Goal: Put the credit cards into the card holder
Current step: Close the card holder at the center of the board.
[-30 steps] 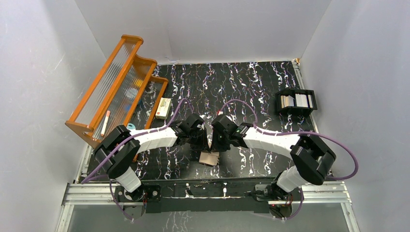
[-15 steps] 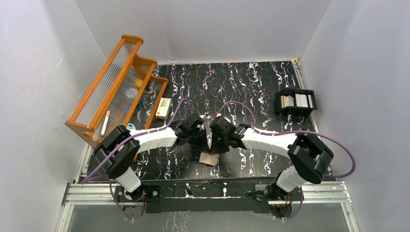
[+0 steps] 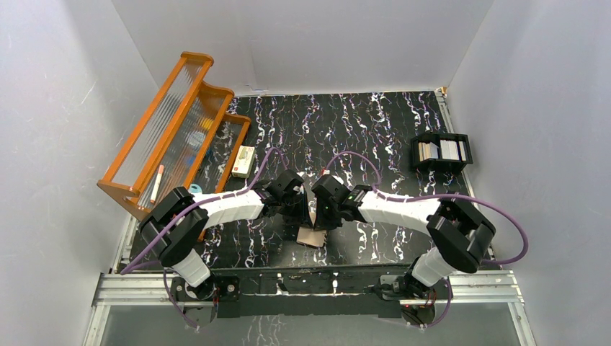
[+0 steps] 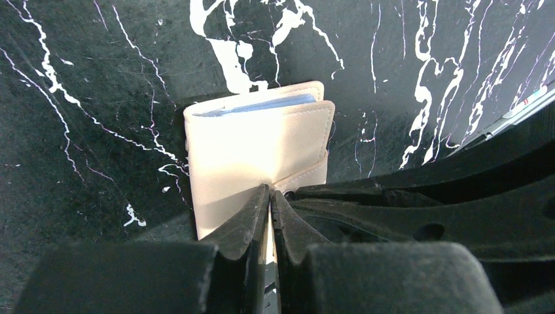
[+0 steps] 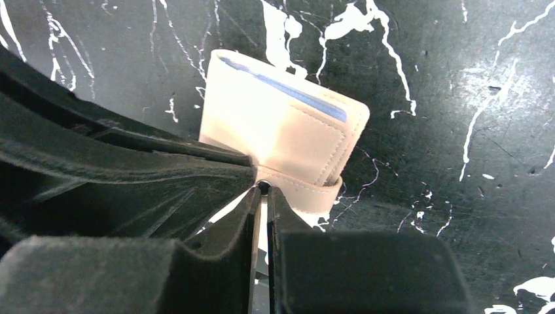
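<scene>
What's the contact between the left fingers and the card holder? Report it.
Touching. The left wrist view shows the left fingers pinched shut on the card holder at its near flap.

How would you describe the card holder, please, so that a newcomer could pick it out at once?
On the black marbled table, look at the near middle, where the left gripper and right gripper meet. Beneath them lies the card holder, a small folded wallet. It is the only tan, stitched item, with a light blue card edge peeking out of one side.
</scene>
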`<state>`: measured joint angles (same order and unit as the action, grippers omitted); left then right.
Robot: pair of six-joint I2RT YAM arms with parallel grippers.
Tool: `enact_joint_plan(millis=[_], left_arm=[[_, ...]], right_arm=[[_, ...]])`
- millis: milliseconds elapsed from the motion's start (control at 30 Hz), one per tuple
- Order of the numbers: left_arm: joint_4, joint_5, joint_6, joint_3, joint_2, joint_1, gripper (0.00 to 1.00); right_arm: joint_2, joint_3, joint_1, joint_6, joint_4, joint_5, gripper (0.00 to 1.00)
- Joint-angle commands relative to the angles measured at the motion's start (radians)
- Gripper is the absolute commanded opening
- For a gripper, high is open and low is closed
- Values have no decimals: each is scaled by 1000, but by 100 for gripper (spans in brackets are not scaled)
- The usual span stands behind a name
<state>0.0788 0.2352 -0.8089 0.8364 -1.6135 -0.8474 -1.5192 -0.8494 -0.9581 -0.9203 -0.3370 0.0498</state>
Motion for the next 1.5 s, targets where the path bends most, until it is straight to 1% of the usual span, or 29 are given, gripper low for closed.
enact_joint_plan(millis=[0, 300, 433, 500, 567, 667, 867, 900, 933, 967, 1000, 1033, 1067, 1200, 1300, 1467], left_arm=[[44, -10, 3, -23, 37, -7, 6], [42, -13, -2, -30, 41, -8, 6], [53, -20, -2, -21, 55, -8, 6], [93, -52, 5, 10, 75, -9, 9], [151, -95, 18, 53, 109, -8, 15], [229, -160, 42, 120, 175, -7, 21], [389, -255, 96, 274, 316, -6, 43], [419, -268, 108, 303, 333, -6, 47], [445, -281, 121, 333, 360, -5, 52], [468, -293, 132, 358, 383, -6, 90], [489, -305, 143, 383, 403, -6, 97], [501, -315, 154, 402, 426, -7, 99], [510, -324, 165, 421, 451, -7, 99], [527, -349, 201, 454, 541, -6, 99], [529, -337, 213, 449, 600, -7, 99], [510, -331, 182, 386, 684, -7, 99]], right_arm=[[-39, 6, -4, -15, -33, 41, 16], [-100, 7, -5, -19, -62, 46, 16], [-80, -12, -7, -11, -59, 35, 16], [-43, -45, -6, 0, -62, 32, 19], [7, -85, -7, 10, -79, 36, 25], [108, -123, -8, 21, -99, 61, 31], [331, -157, -8, 46, -148, 153, 56], [367, -170, -8, 53, -166, 171, 62], [401, -181, -7, 59, -189, 191, 67], [436, -192, -8, 62, -209, 210, 74], [481, -206, -8, 62, -229, 228, 81], [504, -217, -7, 76, -248, 245, 95], [547, -229, -8, 95, -265, 261, 98], [666, -273, -7, 127, -307, 321, 98], [742, -285, -8, 129, -320, 370, 98], [797, -286, -7, 130, -333, 393, 98]])
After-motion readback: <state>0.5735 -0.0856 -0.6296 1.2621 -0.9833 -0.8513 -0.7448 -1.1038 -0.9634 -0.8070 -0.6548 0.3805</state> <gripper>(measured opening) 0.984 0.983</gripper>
